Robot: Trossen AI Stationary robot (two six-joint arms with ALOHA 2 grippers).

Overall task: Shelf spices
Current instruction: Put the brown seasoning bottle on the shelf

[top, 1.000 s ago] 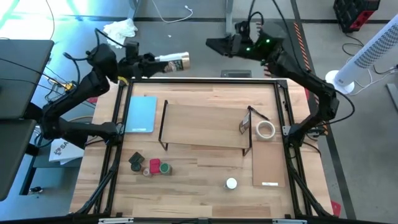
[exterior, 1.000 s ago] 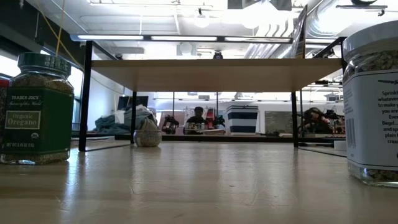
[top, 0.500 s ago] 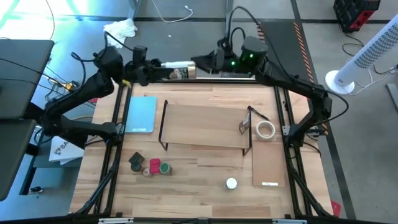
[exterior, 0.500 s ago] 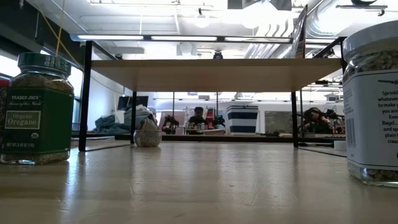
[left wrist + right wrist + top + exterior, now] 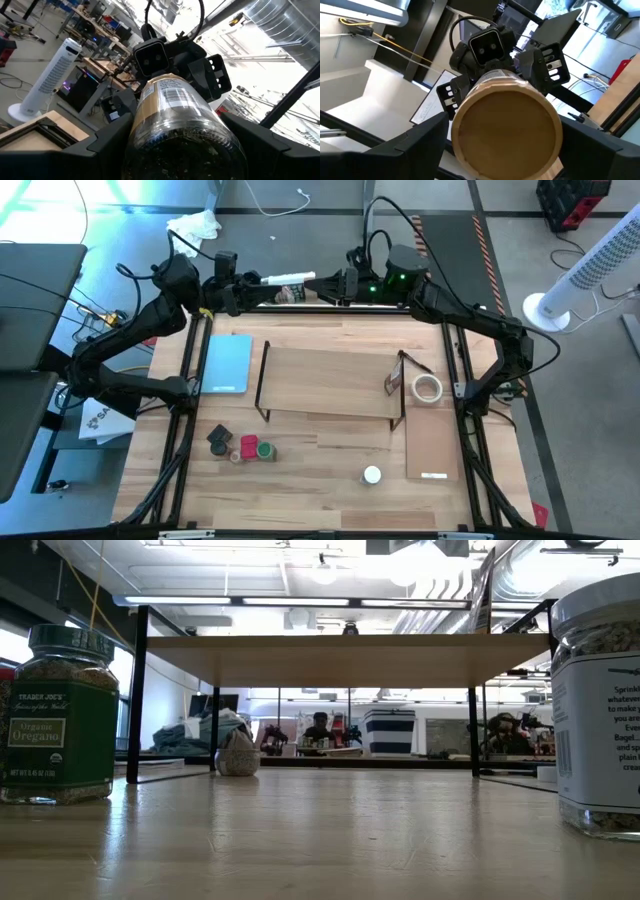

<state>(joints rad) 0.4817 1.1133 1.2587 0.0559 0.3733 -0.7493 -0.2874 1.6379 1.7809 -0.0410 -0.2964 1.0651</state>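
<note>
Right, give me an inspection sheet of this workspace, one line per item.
Surface: wooden table, mostly bare at the front.
Job's things: shelf has no jars on top; green-lidded oregano jar in a small cluster; white-capped jar alone; tan-lidded jar in the air at the far edge.
Clutter: tape ring, thin board, light-blue pad.
Hands: left hand holds the tan-lidded jar; right hand open around its lid end.
Cables: loose leads on the floor.
Surroundings: tower fan.

Both arms reach up over the table's far edge, wrists facing each other. Left gripper is clamped around a jar, right gripper has fingers spread around its tan-lidded end.
</note>
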